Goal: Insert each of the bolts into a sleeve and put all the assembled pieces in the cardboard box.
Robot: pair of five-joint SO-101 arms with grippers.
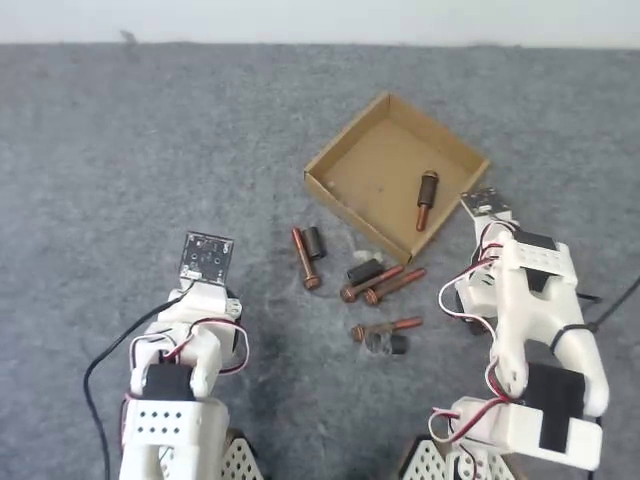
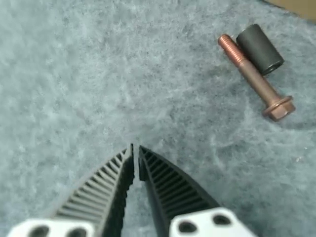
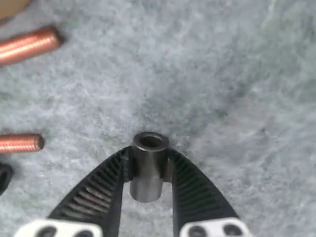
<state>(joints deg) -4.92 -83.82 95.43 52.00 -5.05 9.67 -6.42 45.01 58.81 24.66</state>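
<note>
L arm (image 1: pixel 165 420), R arm (image 1: pixel 540 300) — white plastic, black servos, red/white wires; fingers (image 2: pixel 103 195) black, ribbed, white screw-holed bases.

This looked like a robotics lab or a hobbyist's workshop bench. Two small white arms (image 1: pixel 185 345) with bare red and black wiring stood side by side at a table covered in grey felt (image 1: pixel 120 150), against a plain pale wall (image 1: pixel 320 20). The loose goods were workshop hardware: coppery bolts (image 1: pixel 305 258), black sleeves (image 1: pixel 315 241), and a shallow cardboard box (image 1: pixel 346 135) lying open on the felt
</note>
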